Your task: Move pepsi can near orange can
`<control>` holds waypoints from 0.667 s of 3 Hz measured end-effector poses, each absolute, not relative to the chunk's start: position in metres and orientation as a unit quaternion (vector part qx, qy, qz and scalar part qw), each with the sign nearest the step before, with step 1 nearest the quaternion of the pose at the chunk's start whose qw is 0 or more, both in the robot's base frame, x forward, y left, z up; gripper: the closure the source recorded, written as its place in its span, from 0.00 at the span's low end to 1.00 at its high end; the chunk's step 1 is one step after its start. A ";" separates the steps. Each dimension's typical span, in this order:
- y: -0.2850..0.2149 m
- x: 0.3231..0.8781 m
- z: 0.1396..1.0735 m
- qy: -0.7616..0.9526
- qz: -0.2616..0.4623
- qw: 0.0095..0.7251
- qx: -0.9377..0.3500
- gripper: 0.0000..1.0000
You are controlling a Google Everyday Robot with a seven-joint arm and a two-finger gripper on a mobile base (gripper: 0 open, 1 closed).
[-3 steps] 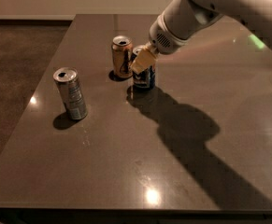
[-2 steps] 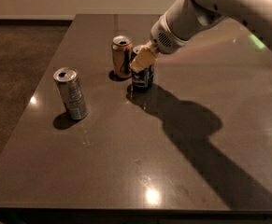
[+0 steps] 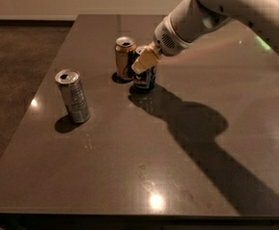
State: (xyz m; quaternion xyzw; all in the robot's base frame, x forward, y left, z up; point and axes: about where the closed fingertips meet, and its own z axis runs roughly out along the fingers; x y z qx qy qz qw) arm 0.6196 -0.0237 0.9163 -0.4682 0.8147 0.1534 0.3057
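The pepsi can [image 3: 145, 79] is short and dark blue. It stands upright on the dark table [image 3: 177, 143], just right of the orange can [image 3: 124, 57], almost touching it. The orange can is orange-gold with a silver top and also stands upright. My gripper [image 3: 144, 61] reaches in from the upper right and sits at the pepsi can's top. Its cream fingers [image 3: 141, 63] are open around the can's upper part and hide the can's top.
A taller slim silver can [image 3: 73, 96] stands upright at the left of the table, well apart from the other two. The arm casts a broad shadow across the table's right half. The table's left edge drops to a dark floor.
The gripper has opened. The gripper stays at the pepsi can's top and the pepsi can has moved slightly left, toward the orange can.
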 end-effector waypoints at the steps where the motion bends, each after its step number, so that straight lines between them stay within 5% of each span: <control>1: -0.022 0.619 0.916 0.814 0.154 0.305 -0.469 0.00; 2: -0.022 0.619 0.916 0.814 0.154 0.305 -0.469 0.00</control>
